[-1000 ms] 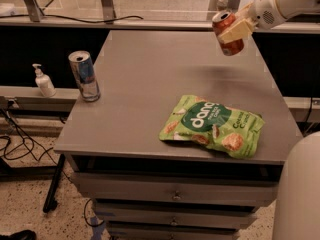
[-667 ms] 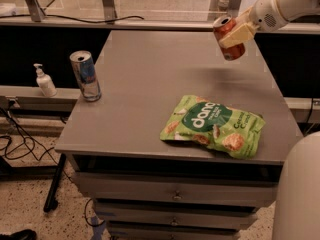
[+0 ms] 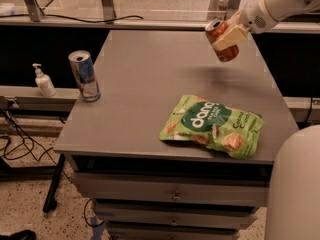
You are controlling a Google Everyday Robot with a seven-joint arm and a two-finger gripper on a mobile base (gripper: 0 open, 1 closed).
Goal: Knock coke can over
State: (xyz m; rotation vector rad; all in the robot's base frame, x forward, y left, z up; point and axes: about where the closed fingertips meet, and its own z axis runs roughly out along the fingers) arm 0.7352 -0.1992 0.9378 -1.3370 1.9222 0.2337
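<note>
The coke can [image 3: 221, 41], red-orange with a silver top, is held tilted in the air above the far right part of the grey table [image 3: 145, 84]. My gripper [image 3: 227, 36] comes in from the upper right on a white arm and is shut on the can, with a cream-coloured finger [image 3: 230, 37] across its side. The can's shadow lies on the tabletop below it.
A taller blue-and-silver can [image 3: 85, 76] stands upright at the table's left edge. A green snack bag [image 3: 212, 126] lies flat at the front right. A white pump bottle [image 3: 44, 82] stands on a ledge to the left. Drawers sit under the tabletop.
The gripper with the can has shifted slightly left and a little downward, and the can has tilted a bit more. Nothing else moved.
</note>
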